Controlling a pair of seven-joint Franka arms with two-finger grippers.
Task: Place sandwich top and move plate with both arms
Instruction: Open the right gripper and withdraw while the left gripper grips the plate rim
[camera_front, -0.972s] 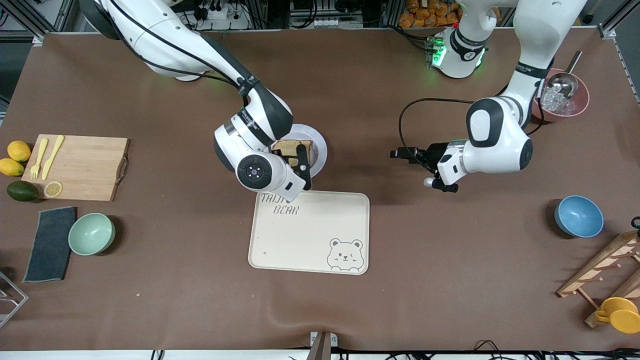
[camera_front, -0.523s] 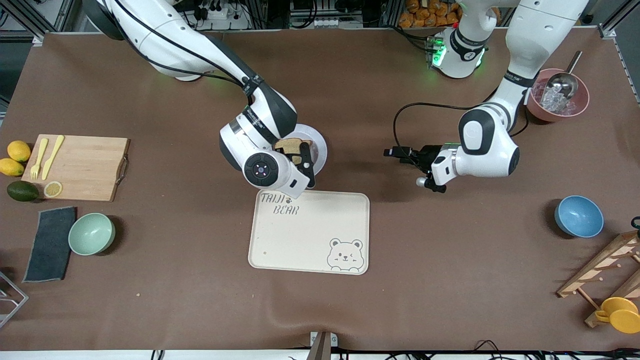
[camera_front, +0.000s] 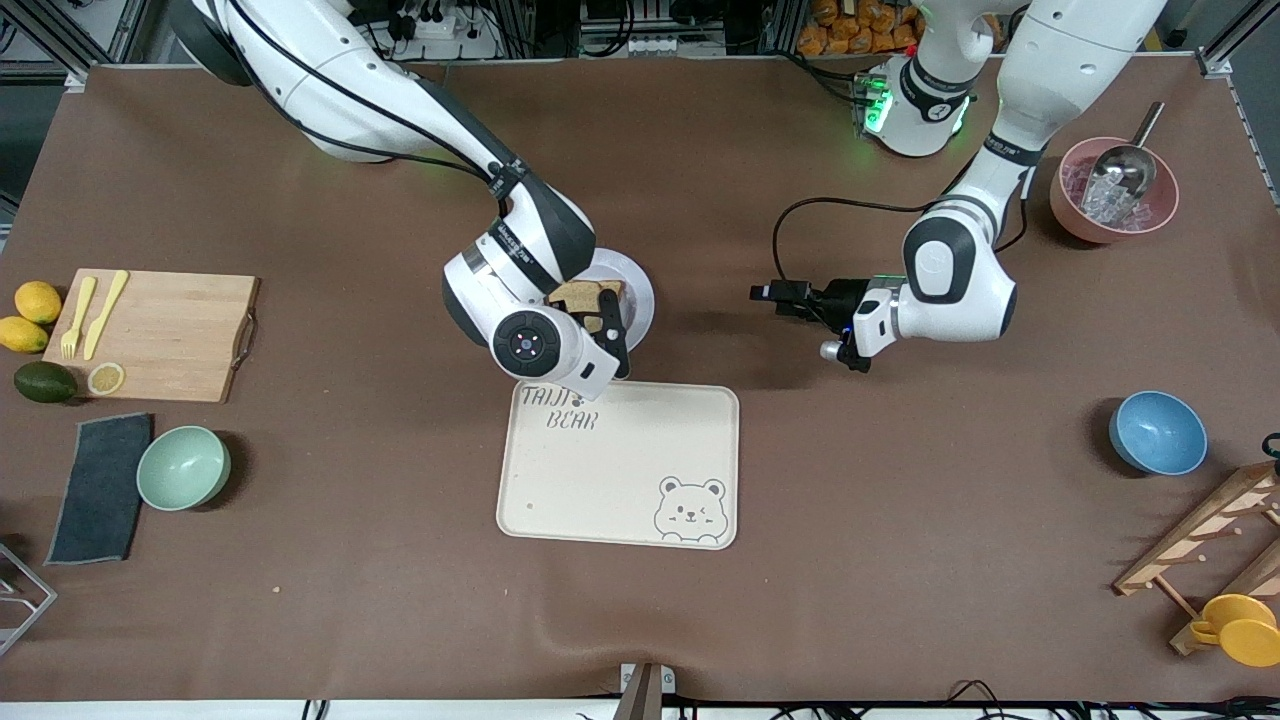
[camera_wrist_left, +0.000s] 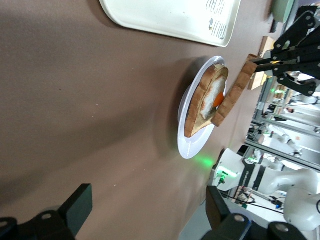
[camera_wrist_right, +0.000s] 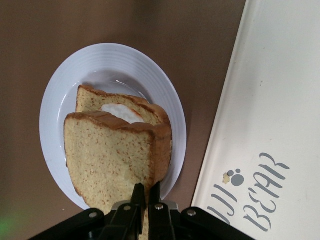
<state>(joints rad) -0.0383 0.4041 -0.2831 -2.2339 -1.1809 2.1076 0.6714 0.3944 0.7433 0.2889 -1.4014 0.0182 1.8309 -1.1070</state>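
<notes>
The sandwich top (camera_wrist_right: 112, 160), a plain brown slice, hangs just above the plate (camera_wrist_right: 60, 100), pinched at one edge by your right gripper (camera_wrist_right: 146, 192), whose jaws are clamped tight on the crust. Below it on the plate lies a second slice carrying a fried egg (camera_wrist_left: 212, 97); from the left wrist view you see a gap between the two slices. The plate (camera_front: 637, 290) sits near the middle of the table, just beside the cream tray (camera_front: 620, 470) and farther from the front camera than it. Your left gripper (camera_front: 775, 295) hovers over bare table toward the left arm's end, well apart from the plate, its jaws spread wide and holding nothing. Farther out you find a cutting board (camera_front: 170, 335) and a green bowl (camera_front: 183, 467) toward the right arm's end, a blue bowl (camera_front: 1158, 432) toward the left arm's.
</notes>
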